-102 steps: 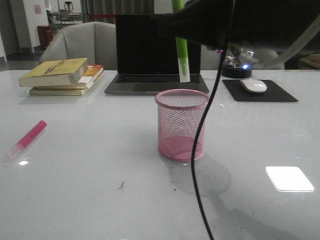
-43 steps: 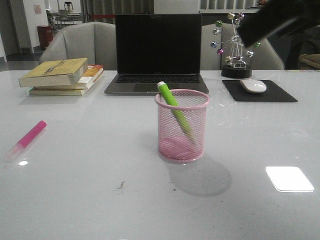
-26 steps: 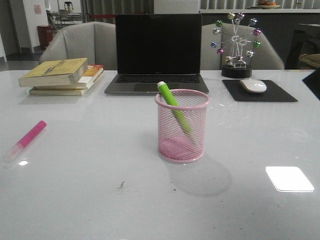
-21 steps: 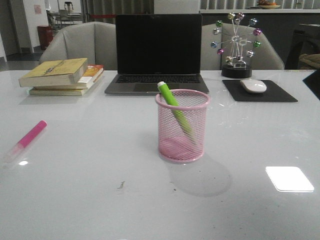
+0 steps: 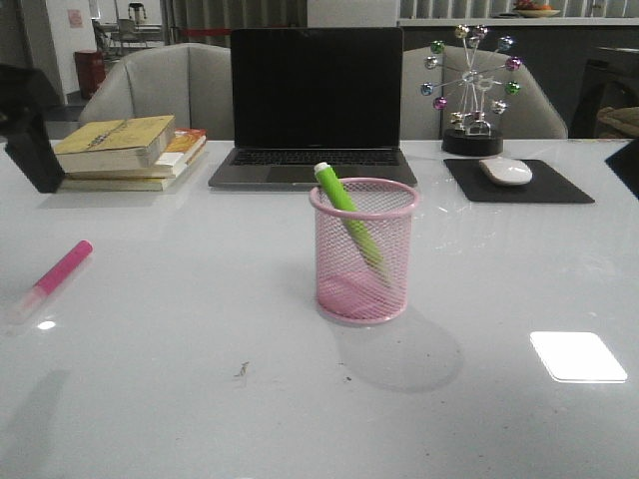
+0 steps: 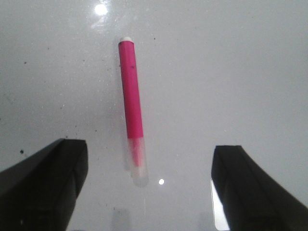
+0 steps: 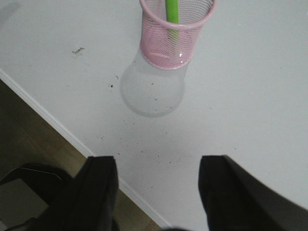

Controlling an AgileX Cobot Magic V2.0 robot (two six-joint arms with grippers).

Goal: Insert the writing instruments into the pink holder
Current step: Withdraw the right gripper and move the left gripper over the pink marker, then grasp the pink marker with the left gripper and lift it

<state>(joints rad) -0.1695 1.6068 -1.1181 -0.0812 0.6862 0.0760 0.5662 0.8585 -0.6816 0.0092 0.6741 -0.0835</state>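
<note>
A pink marker (image 5: 57, 274) lies flat on the white tabletop (image 5: 180, 399) beneath the left pincer (image 6: 149, 185), its jaws spread wide and empty. Farther on, the lime green marker (image 5: 349, 222) leans inside the pink holder (image 5: 362, 251); the right pincer (image 7: 156, 185) also gapes empty.

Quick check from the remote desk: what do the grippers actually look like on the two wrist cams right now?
Both look alike: the left gripper and right gripper each show two broad, matte black fingers with angular, slanted edges. No markings, labels or cables show on them in the wrist views. The front view catches only black arm parts at the left and right edges.
</note>
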